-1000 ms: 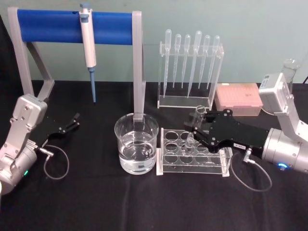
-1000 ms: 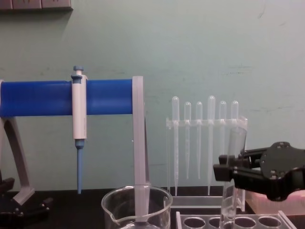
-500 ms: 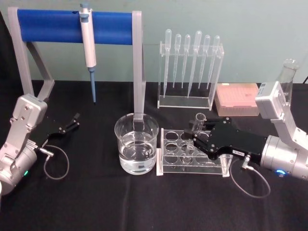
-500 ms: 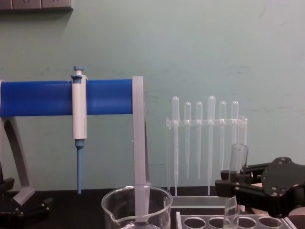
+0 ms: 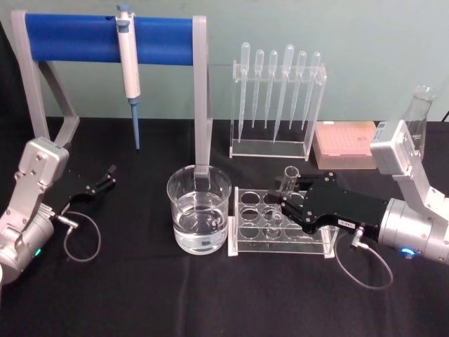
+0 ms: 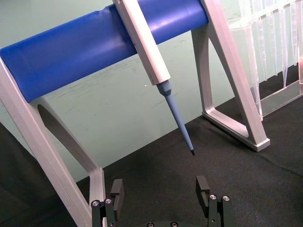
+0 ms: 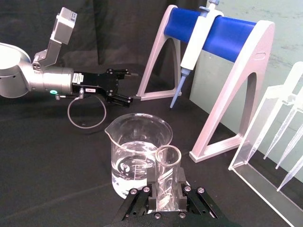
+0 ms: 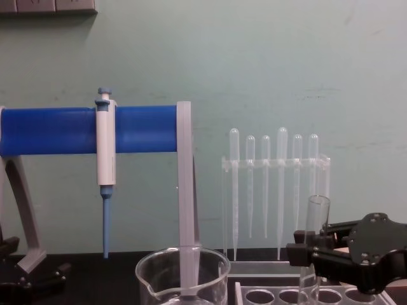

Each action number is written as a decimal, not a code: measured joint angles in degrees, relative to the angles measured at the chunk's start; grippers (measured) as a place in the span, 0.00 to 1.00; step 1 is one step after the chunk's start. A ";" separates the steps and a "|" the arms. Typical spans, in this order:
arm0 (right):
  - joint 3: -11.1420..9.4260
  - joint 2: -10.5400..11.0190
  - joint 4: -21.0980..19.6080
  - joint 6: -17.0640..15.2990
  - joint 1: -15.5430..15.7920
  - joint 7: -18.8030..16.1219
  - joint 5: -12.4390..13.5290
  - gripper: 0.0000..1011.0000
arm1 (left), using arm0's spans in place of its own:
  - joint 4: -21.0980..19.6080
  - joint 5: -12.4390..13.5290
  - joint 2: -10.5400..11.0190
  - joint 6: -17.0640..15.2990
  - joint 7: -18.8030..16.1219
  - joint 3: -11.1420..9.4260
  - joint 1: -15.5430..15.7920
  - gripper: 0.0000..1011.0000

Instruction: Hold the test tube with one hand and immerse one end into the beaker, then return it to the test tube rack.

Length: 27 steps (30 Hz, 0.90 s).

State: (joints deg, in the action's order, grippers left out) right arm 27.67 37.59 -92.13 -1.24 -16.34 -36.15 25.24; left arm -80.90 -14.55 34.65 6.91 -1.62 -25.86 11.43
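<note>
The test tube [image 5: 287,181] is a clear glass tube standing nearly upright, its lower end down in the clear rack [image 5: 247,228]. My right gripper [image 5: 285,199] is shut on its middle. In the right wrist view the black fingers [image 7: 182,190] press both sides of the tube [image 7: 166,166]. In the chest view the tube [image 8: 316,219] rises above the right gripper [image 8: 304,255]. The beaker [image 5: 199,208], holding water, stands just left of the rack, apart from the tube, and shows as the beaker [image 8: 183,276] in the chest view. My left gripper [image 5: 106,178] rests open at the far left, and the left gripper [image 6: 160,190] holds nothing.
A blue-barred stand [image 5: 105,31] with a hanging pipette [image 5: 129,67] spans the back left; its grey leg [image 5: 203,98] stands right behind the beaker. A holder of plastic pipettes [image 5: 277,98], a pink tip box [image 5: 347,140] and a glass flask [image 5: 419,112] sit at the back right.
My right gripper has come down, lowering the test tube so its bottom end sits deeper in the rack. The left arm has stayed still.
</note>
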 joint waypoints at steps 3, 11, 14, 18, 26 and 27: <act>0.00 0.01 -0.02 0.01 -0.01 -0.01 0.03 0.24 | 0.00 0.00 0.00 0.00 0.00 0.00 0.00 0.99; -0.01 0.05 -0.07 0.03 -0.02 -0.02 0.09 0.49 | 0.00 0.00 0.00 0.00 0.00 0.00 0.00 0.99; -0.01 0.07 -0.10 0.03 -0.02 -0.03 0.10 0.58 | 0.00 0.00 0.00 0.00 0.00 0.00 0.00 0.99; -0.03 0.08 -0.36 0.17 0.05 -0.01 0.06 0.72 | 0.00 0.00 0.00 0.00 0.00 0.00 0.00 0.99; -1.67 0.52 -4.85 0.96 2.27 1.80 -0.03 0.94 | 0.00 0.00 0.00 0.00 0.00 0.00 0.00 0.99; -1.97 0.61 -5.39 1.06 2.57 2.09 -0.02 0.95 | 0.00 0.00 0.00 0.00 0.00 0.00 0.00 0.99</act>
State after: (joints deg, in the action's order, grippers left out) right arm 25.70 38.20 -97.53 -0.17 -13.78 -34.06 25.22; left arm -80.90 -14.55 34.65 6.91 -1.62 -25.86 11.43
